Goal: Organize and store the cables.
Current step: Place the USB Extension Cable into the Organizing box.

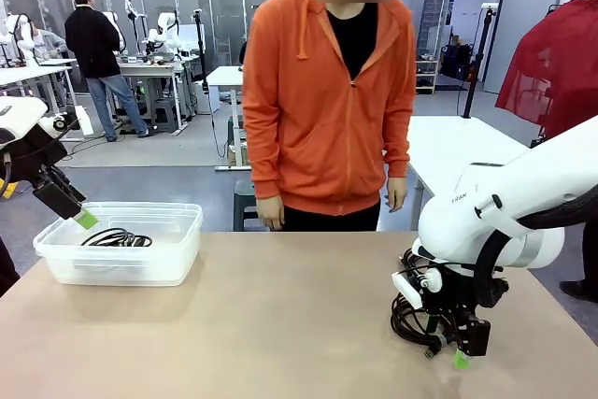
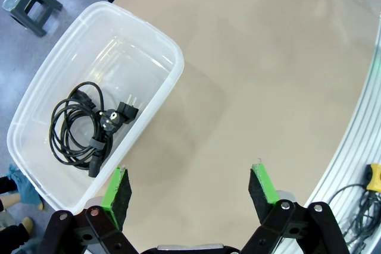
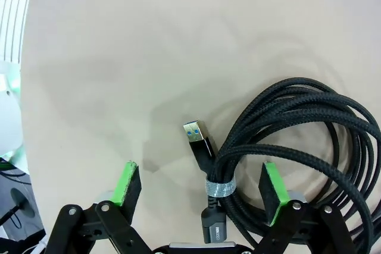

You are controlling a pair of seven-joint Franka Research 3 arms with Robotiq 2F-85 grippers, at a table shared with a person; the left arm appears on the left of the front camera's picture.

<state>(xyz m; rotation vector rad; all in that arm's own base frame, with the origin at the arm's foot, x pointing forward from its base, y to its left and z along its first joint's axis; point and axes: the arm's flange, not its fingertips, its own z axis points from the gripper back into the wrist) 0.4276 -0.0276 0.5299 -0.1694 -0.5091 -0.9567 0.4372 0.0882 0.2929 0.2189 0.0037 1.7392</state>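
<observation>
One coiled black cable (image 2: 83, 126) with plug ends lies inside the clear plastic bin (image 2: 172, 57). My left gripper (image 2: 189, 197) hangs open above the bin's near edge and the bare table, holding nothing. In the front view the left gripper (image 1: 79, 217) is over the bin (image 1: 112, 263) at the table's left. A braided black cable (image 3: 297, 111) with a blue USB plug (image 3: 196, 135) and a grey tie (image 3: 220, 187) lies on the table at the right. My right gripper (image 3: 199, 188) straddles its tied section, jaws apart, one pad clear of the cord. The front view shows the right gripper (image 1: 448, 348) down on this cable (image 1: 411, 324).
A person in an orange hoodie (image 1: 327, 109) stands at the far edge, hands hanging at their sides. The table's front edge (image 2: 351, 141) runs close to the left gripper.
</observation>
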